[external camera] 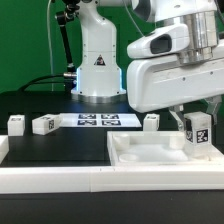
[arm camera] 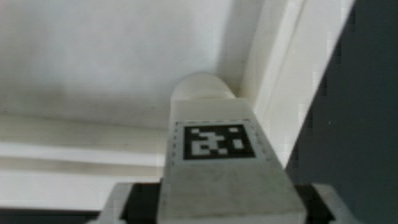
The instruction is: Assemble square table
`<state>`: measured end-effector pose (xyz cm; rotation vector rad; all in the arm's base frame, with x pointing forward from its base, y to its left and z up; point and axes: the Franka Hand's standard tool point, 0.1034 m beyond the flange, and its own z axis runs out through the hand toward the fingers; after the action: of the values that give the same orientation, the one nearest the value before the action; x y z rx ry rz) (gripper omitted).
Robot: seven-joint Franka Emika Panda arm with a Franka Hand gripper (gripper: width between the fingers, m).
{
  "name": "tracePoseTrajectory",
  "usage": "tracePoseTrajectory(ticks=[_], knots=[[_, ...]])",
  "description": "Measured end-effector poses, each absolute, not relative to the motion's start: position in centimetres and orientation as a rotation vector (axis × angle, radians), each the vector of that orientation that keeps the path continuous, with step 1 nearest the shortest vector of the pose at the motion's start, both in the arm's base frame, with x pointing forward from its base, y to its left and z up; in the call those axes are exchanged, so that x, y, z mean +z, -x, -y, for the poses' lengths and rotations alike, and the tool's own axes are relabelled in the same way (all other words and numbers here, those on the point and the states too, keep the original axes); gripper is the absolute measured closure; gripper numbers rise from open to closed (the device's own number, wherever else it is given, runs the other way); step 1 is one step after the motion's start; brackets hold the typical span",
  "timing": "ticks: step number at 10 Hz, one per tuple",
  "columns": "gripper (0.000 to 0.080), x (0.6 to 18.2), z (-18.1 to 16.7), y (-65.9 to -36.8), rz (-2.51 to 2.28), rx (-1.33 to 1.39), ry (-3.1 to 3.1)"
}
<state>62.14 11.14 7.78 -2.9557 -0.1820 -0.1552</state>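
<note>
My gripper (external camera: 194, 117) hangs at the exterior view's right, shut on a short white leg (external camera: 198, 131) whose tag faces the camera. The leg stands upright over the right part of the square tabletop (external camera: 150, 156), a large white slab lying flat on the black table. In the wrist view the same leg (arm camera: 217, 135) fills the middle, tag upward, between my gripper's (arm camera: 222, 208) fingers (arm camera: 128, 205), and the tabletop (arm camera: 89, 80) with its raised edge lies behind it. Three more legs (external camera: 16, 123) (external camera: 43, 125) (external camera: 151, 121) lie loose on the table.
The marker board (external camera: 95, 120) lies flat at the back, in front of the arm's white base (external camera: 98, 65). A long white rail (external camera: 60, 178) edges the front of the work surface. A green backdrop stands behind.
</note>
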Motion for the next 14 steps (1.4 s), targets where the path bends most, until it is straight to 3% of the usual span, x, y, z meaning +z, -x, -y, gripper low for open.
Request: tracePoseTrajectory(ticks=[7, 12, 14], knots=[[0.0509, 7.7, -11.02, -61.88, -0.947, -0.058, 2.78], [0.0509, 7.67, -11.41, -61.82, -1.404, 0.0, 2.572], [0.0496, 7.66, -11.42, -61.82, -1.376, 0.0, 2.583]])
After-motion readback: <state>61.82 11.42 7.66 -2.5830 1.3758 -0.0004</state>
